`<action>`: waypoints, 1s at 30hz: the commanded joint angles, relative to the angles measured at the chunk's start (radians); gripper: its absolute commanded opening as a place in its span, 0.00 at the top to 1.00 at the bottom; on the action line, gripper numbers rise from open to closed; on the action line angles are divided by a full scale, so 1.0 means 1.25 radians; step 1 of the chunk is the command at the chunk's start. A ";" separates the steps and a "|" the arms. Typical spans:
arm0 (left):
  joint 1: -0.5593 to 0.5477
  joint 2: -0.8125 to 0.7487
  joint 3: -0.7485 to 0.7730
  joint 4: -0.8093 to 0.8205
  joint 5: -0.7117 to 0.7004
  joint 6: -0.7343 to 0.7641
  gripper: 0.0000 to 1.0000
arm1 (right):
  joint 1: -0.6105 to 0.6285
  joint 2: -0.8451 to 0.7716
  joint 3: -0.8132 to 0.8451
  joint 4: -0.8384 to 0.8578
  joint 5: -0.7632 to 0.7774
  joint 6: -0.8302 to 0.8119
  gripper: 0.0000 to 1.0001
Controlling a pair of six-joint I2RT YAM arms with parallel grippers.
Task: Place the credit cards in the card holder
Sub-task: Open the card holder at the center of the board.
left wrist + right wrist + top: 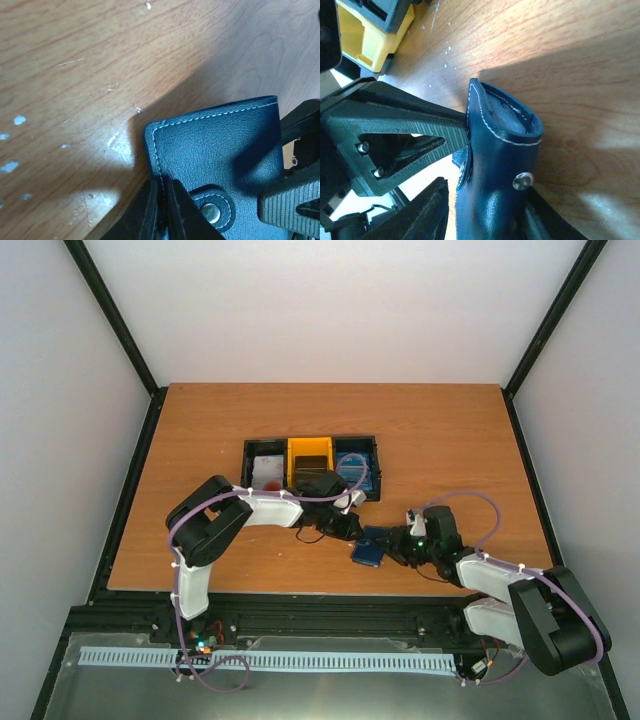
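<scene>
Left gripper [162, 210]: pinching card holder's [210, 150] stitched edge.
Right gripper [485, 216]: clamping its other side.
Handling: probably light, soft, flexing; edges gripping best.

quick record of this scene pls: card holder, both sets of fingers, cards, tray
card holder: dark blue, snap stud showing, between the two arms, nearer than the tray
left fingers: pinched shut on the card holder's edge
right fingers: either side of the card holder; clamped or not, unclear
credit cards: in the tray, white, dark and blue stacks, one per compartment
tray: black and yellow, three compartments, mid-table
cards in holder: none seen
</scene>
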 commanded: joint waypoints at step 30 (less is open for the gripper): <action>-0.008 -0.204 0.023 -0.051 -0.028 0.027 0.55 | 0.039 -0.109 0.291 -0.423 0.125 -0.040 0.97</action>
